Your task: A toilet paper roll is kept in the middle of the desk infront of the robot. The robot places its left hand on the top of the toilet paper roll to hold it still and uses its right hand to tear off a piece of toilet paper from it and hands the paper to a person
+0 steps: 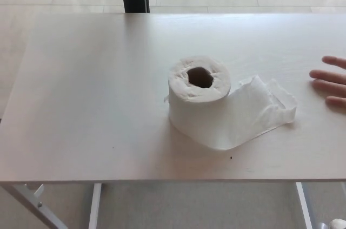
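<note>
A white toilet paper roll (pixel 199 91) with a dark hollow core stands upright near the middle of the pale, matte counter (pixel 97 104), its loose crumpled tail of paper (pixel 259 111) trailing to the picture's right and lying flat on the surface. At the right edge, a person's fingers (pixel 330 80) rest on the counter, apart from the paper's end. Neither robot hand appears, so nothing can be said of how their fingers stand.
</note>
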{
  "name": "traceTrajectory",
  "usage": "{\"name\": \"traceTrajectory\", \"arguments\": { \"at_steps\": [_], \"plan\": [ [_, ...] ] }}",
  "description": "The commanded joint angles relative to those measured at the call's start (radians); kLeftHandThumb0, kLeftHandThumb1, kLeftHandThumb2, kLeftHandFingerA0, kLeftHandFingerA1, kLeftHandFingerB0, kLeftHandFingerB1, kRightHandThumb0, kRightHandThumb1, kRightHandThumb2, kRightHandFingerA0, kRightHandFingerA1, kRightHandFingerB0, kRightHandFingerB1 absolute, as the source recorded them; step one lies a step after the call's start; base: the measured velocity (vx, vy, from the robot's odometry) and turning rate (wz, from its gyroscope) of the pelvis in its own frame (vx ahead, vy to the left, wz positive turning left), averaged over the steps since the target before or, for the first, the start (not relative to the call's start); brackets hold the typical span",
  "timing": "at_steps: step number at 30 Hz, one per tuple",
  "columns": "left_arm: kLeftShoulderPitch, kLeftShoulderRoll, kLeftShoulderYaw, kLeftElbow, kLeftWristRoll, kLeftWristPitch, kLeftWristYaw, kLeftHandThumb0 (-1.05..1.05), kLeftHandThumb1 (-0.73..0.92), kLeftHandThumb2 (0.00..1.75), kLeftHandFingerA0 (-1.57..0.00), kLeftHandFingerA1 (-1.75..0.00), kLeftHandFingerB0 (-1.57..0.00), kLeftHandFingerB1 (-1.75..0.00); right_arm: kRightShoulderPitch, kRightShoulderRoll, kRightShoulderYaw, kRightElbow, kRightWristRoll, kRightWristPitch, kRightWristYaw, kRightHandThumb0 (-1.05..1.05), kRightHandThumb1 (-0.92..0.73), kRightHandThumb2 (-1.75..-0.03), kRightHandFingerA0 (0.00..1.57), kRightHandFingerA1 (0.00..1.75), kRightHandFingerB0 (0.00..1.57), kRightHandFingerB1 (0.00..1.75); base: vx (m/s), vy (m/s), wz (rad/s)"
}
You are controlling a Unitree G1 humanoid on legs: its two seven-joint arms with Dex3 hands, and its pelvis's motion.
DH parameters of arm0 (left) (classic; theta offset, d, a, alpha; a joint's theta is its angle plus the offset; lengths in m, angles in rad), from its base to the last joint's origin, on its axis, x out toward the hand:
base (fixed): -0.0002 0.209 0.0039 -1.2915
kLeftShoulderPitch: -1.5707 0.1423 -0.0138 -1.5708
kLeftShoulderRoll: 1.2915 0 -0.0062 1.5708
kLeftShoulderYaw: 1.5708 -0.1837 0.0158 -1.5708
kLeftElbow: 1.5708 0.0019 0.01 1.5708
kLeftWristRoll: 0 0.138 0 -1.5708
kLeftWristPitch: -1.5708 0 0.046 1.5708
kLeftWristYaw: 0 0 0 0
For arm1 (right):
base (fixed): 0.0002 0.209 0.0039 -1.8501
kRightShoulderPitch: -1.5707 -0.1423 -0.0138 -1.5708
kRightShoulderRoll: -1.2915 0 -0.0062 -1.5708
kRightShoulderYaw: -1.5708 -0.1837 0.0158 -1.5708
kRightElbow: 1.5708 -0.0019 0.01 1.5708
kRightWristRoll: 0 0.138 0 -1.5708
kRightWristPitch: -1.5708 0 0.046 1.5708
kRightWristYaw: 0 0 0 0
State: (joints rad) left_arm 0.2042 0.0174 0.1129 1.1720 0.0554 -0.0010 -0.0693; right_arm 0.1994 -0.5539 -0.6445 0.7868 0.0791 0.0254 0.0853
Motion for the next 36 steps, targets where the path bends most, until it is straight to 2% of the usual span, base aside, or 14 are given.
{"name": "traceTrajectory", "arguments": {
  "at_steps": [1,3,6,7,12,13,17,18,20,21,23,25,26,36],
  "plan": [
    [0.093,0.517,0.573,-0.175,-0.434,-0.07,-0.132,-0.42,0.58,0.64,-0.76,-0.83,-0.76,-0.78,0.074,-0.221,-0.179,0.043,0.148,-0.063,0.161,-0.57,-0.66,-0.59,0.65,0.75,0.39,0.42,0.0,0.0,0.22],
    [0.073,0.526,0.615,-0.255,-0.443,-0.048,-0.127,-0.46,0.62,0.61,-0.76,-0.82,-0.72,-0.73,0.073,-0.2,-0.193,-0.04,0.152,-0.086,0.139,-0.64,-0.55,-0.91,0.62,0.73,0.36,0.54,0.0,0.0,0.0],
    [0.013,0.568,0.672,-0.38,-0.441,0.057,-0.091,-0.46,0.66,0.59,-0.78,-0.8,-0.67,-0.67,0.042,-0.155,-0.245,-0.208,0.201,-0.092,0.112,-0.53,-0.66,-0.6,0.59,0.69,0.44,0.4,0.0,0.0,0.0],
    [0.007,0.57,0.687,-0.441,-0.438,0.074,-0.074,-0.49,0.65,0.59,-0.79,-0.81,-0.7,-0.68,0.018,-0.15,-0.264,-0.234,0.229,-0.089,0.121,-0.58,-0.52,-0.89,0.59,0.73,0.34,0.51,0.0,0.0,0.0],
    [-0.052,0.583,0.74,-0.643,-0.417,0.102,-0.033,-0.58,0.66,0.6,-0.87,-0.77,-0.78,-0.62,-0.069,-0.18,-0.261,-0.368,0.223,-0.072,0.123,-0.65,-0.51,-0.91,0.5,0.7,0.33,0.5,0.0,0.0,0.0],
    [-0.091,0.605,0.742,-0.713,-0.411,0.132,-0.019,-0.59,0.67,0.6,-0.94,-0.72,-0.8,-0.6,-0.093,-0.184,-0.255,-0.496,0.248,-0.023,0.132,-0.69,-0.62,-0.58,0.58,0.74,0.39,0.41,0.0,0.0,0.0],
    [-0.16,0.627,0.724,-0.926,-0.384,0.202,0.002,-0.81,0.62,0.61,-1.06,-0.74,-0.95,-0.6,-0.185,-0.186,-0.208,-0.67,0.272,0.067,0.115,-0.84,-0.57,-0.58,0.74,0.68,0.53,0.44,0.0,0.0,0.0],
    [-0.182,0.637,0.718,-0.939,-0.383,0.211,-0.002,-0.88,0.46,0.99,-1.03,-0.84,-0.9,-0.69,-0.196,-0.184,-0.196,-0.706,0.273,0.087,0.111,-0.8,-0.57,-0.58,0.75,0.65,0.55,0.46,0.0,0.0,0.0],
    [-0.232,0.652,0.706,-0.988,-0.381,0.252,0.006,-0.93,0.43,0.97,-1.05,-0.83,-0.92,-0.69,-0.222,-0.187,-0.152,-0.758,0.229,0.087,0.104,-0.81,-0.59,-0.58,0.74,0.65,0.53,0.48,0.0,0.0,0.0],
    [-0.261,0.659,0.695,-1.027,-0.372,0.278,0.016,-0.93,0.59,0.59,-1.03,-0.73,-0.98,-0.63,-0.251,-0.177,-0.137,-0.776,0.263,0.095,0.128,-0.76,-0.57,-0.57,0.76,0.64,0.56,0.47,0.0,0.0,0.0],
    [-0.29,0.662,0.682,-1.068,-0.358,0.299,0.019,-0.96,0.42,0.95,-1.01,-0.81,-0.91,-0.67,-0.266,-0.178,-0.107,-0.785,0.222,0.067,0.136,-0.76,-0.58,-0.58,0.72,0.64,0.53,0.46,0.0,0.0,0.0],
    [-0.418,0.683,0.587,-1.168,-0.328,0.342,0.027,-0.77,0.48,0.87,-0.84,-0.68,-0.76,-0.58,-0.338,-0.177,0.018,-0.806,0.2,0.06,0.202,-0.72,-0.51,-0.91,0.47,0.68,0.31,0.5,0.0,0.0,0.0],
    [-0.429,0.684,0.564,-1.219,-0.315,0.375,0.033,-0.67,0.68,0.61,-0.78,-0.62,-0.73,-0.47,-0.347,-0.176,0.04,-0.806,0.186,0.054,0.21,-0.62,-0.63,-0.59,0.44,0.61,0.36,0.39,0.0,0.0,0.0],
    [-0.686,0.639,0.27,-1.397,-0.176,0.503,0.011,-0.24,0.81,0.63,-0.55,-0.59,-0.45,-0.5,-0.442,-0.173,0.356,-0.945,-0.007,0.16,0.241,-0.55,-0.6,-0.57,0.36,0.48,0.37,0.35,0.0,0.0,0.0]
  ]
}}
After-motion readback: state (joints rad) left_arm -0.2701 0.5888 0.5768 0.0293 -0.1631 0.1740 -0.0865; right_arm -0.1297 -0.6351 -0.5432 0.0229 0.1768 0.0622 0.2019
